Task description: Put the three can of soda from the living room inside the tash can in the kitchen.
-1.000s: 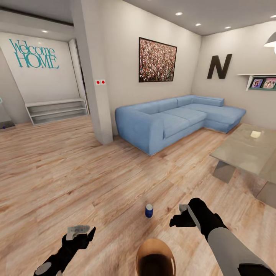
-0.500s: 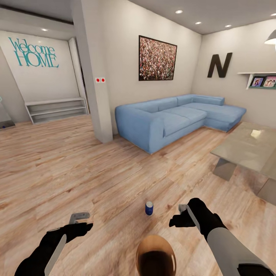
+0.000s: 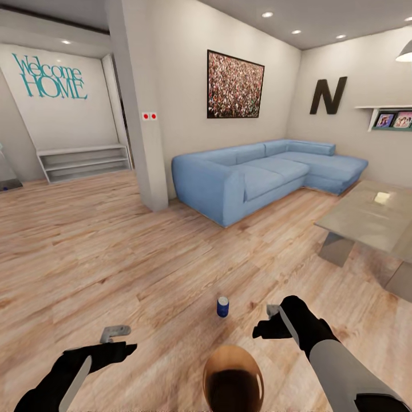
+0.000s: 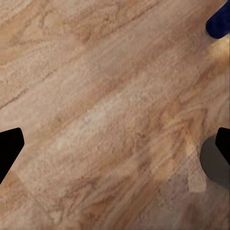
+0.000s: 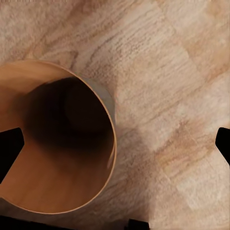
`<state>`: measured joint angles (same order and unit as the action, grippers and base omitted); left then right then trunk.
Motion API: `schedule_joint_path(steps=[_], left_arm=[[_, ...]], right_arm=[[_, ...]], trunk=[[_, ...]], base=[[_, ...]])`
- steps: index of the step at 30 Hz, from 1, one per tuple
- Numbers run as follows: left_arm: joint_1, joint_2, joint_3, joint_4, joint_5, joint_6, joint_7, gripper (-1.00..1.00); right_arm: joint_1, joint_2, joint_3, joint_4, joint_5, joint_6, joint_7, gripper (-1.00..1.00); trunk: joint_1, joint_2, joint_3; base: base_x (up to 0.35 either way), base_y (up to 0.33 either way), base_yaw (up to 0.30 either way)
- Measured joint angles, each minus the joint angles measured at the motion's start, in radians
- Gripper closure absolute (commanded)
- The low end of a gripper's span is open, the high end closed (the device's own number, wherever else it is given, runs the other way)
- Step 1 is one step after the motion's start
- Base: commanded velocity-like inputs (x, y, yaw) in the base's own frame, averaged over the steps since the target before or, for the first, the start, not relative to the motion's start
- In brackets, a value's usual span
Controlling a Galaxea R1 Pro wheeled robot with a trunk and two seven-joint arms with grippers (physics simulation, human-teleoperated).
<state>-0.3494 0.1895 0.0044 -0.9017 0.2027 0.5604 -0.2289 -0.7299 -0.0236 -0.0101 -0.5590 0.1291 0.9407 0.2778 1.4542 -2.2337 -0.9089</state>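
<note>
The living room's light wood floor (image 3: 143, 269) spread across most of the head view, with a light-blue sectional sofa (image 3: 257, 174) against the far wall and a glass coffee table (image 3: 366, 220) to its right. Behind the sofa hung a speckled framed picture (image 3: 235, 86), a dark letter N (image 3: 328, 96) and a small shelf with photos (image 3: 390, 119); a white pillar (image 3: 137, 109) stood left of the sofa, and beyond it a low white shelf unit (image 3: 84, 163) sat under teal "Welcome HOME" lettering (image 3: 50, 77). Close to the robot, the tash can (image 3: 233, 379) stood upright on the floor, its copper-brown inside facing up; in the right wrist view it (image 5: 57, 143) sat below that camera. Just beyond it, apart from it, the dark blue can of soda (image 3: 222, 306) stood upright on the floor between the two arms; its blue edge (image 4: 220, 21) showed in the left wrist view. The left gripper (image 3: 116, 332) hovered over bare floor with its fingers spread wide apart, holding nothing. The right gripper (image 3: 273, 312) hung right of the can, fingers likewise parted and empty
</note>
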Motion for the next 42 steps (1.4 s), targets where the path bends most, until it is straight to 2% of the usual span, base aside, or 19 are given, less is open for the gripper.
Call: schedule_joint_path(steps=[9, 18, 23, 33, 42], left_arm=[[0.000, 0.014, -0.006, 0.006, -0.001, -0.026, -0.048, -1.00], [0.000, 0.015, -0.008, 0.007, -0.001, -0.068, -0.053, -1.00], [0.000, 0.015, -0.008, 0.007, -0.003, -0.077, -0.055, -1.00], [0.000, 0.015, -0.007, 0.007, -0.003, -0.078, -0.055, -1.00], [0.001, 0.014, 0.004, -0.005, 0.003, -0.101, -0.055, -1.00]], right_arm=[[0.001, -0.004, -0.001, 0.001, 0.000, -0.012, 0.000, -1.00], [0.001, -0.003, -0.001, 0.010, -0.001, -0.014, -0.015, -1.00], [0.001, 0.003, -0.001, 0.027, -0.008, -0.021, -0.063, -1.00], [0.001, 0.009, 0.000, 0.034, -0.010, -0.042, -0.076, -1.00], [0.001, 0.010, 0.001, 0.034, -0.009, -0.043, -0.077, -1.00]], trunk=[[0.035, -0.063, -0.028], [0.069, -0.126, -0.056], [0.088, -0.161, -0.072], [0.127, -0.231, -0.103], [0.127, -0.231, -0.103]], base=[[0.000, 0.000, 0.000], [0.000, 0.000, 0.000], [0.000, 0.000, 0.000], [0.000, 0.000, 0.000], [0.000, 0.005, 0.000]])
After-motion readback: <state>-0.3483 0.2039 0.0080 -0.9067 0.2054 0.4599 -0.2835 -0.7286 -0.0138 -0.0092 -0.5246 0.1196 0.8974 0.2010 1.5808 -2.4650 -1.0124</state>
